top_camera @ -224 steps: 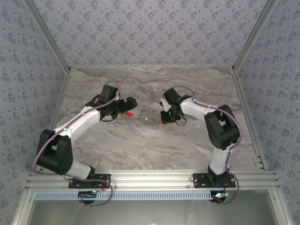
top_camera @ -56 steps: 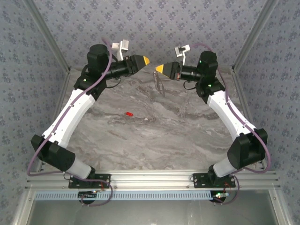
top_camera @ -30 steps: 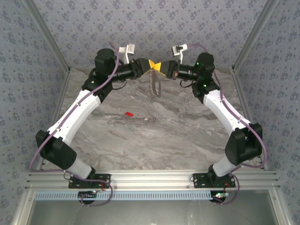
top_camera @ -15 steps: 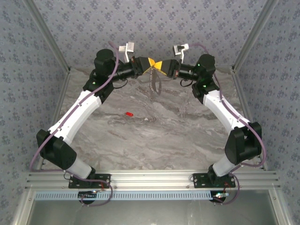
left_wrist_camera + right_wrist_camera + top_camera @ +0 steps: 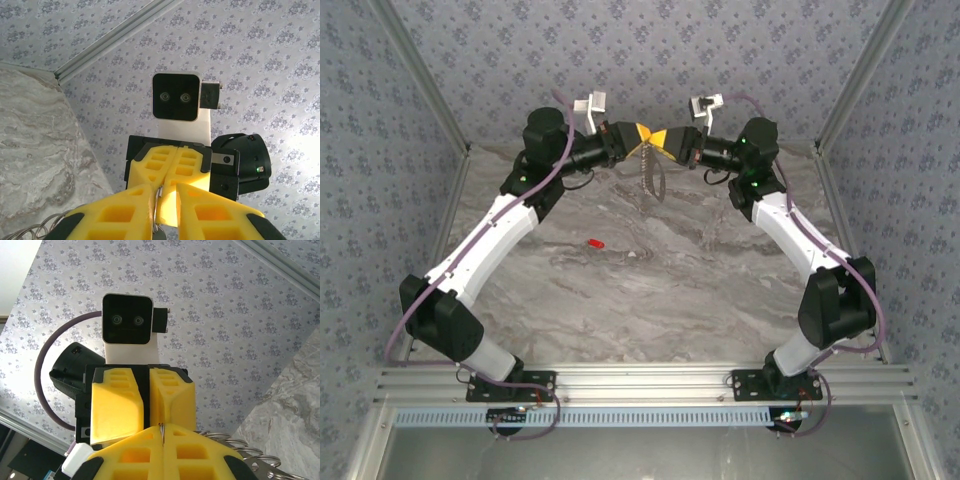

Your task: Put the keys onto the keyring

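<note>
Steadying the keyring (image 5: 650, 178) from two sides looks like the step in hand, so treat this as a shared hold, not yet threading. From above, your left pincer (image 5: 641, 133) and right pincer (image 5: 662, 139) meet nose to nose at 12 o'clock over the surface (image 5: 720, 290). The grey loop hangs from that meeting point toward 6 o'clock.

Your right pincer (image 5: 161, 426) is fully closed with a sliver of the ring's wire in its seam, and the keyring (image 5: 240, 446) spreads out at about 4 o'clock of its tips. Your left pincer (image 5: 164, 190) is drawn to a narrow slit with thin metal in it, which looks like a pinch on the ring too.

The red key (image 5: 595, 243) lies on the surface, well apart from both pincers, at about 7 o'clock of them.

Next, I judge, you need one pincer to carry the ring alone so the other can go down for the key. Watch that the ring does not swing or slip when you let go.
</note>
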Controlling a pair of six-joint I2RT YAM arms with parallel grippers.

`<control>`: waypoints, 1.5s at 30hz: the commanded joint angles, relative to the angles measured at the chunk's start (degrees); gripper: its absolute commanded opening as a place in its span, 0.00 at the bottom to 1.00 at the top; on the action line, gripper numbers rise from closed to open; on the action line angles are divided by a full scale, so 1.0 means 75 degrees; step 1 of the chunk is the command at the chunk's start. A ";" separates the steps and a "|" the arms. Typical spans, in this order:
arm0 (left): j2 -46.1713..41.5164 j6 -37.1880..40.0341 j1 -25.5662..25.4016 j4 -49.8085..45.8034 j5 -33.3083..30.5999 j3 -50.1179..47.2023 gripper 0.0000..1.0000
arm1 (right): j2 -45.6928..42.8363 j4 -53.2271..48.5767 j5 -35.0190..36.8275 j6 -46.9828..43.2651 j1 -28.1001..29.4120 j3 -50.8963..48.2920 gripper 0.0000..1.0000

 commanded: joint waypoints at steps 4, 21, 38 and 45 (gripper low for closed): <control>-0.0055 0.0225 -0.0244 0.0096 0.0239 -0.0040 0.00 | 0.0121 0.0244 0.0314 0.0125 -0.0046 -0.0115 0.00; -0.0775 0.0315 -0.0246 0.0458 -0.1351 -0.1347 0.00 | 0.0043 0.0562 0.0721 0.0457 -0.0141 -0.1086 0.08; -0.0950 0.0383 -0.0195 0.0574 -0.1511 -0.1680 0.00 | 0.0054 0.0406 0.0779 0.0320 -0.0228 -0.1794 0.19; -0.1192 0.0963 -0.0073 -0.0508 -0.1863 -0.1645 0.00 | -0.0062 -0.1583 0.1111 -0.1296 -0.0261 -0.2495 0.27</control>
